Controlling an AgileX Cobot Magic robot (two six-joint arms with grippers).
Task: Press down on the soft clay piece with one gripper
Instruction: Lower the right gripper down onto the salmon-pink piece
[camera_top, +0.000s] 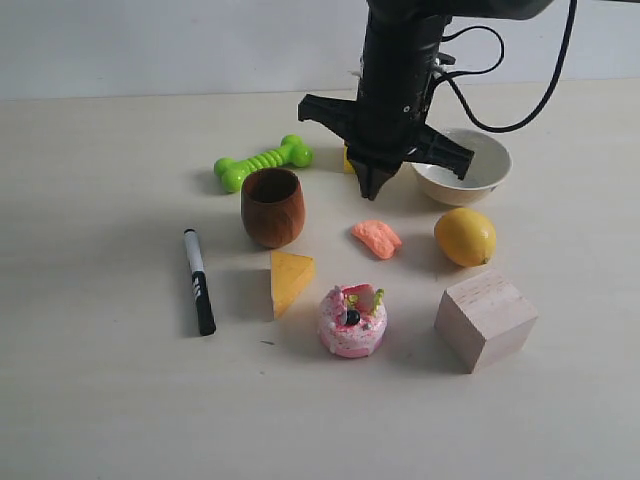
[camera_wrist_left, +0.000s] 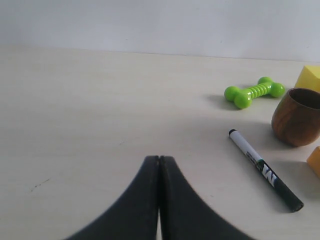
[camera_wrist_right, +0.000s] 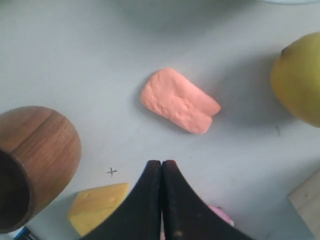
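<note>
The soft clay piece (camera_top: 376, 238) lay on the table (camera_top: 100, 400), with the wooden cup (camera_top: 272, 207) at its nine o'clock and the lemon (camera_top: 465, 236) at its three. The right gripper (camera_top: 372, 190) hung at its twelve o'clock, not touching it, jaws pressed together. The left gripper (camera_wrist_left: 159, 159) had its jaws pressed together too, off by the marker (camera_wrist_left: 265, 170).

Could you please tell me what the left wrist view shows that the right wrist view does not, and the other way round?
Only the left wrist view: the green bone toy and the left gripper, shut. Only the right wrist view: the soft clay piece, the lemon and the right gripper, shut and not touching the clay. Both: the wooden cup and the yellow cheese wedge.
</note>
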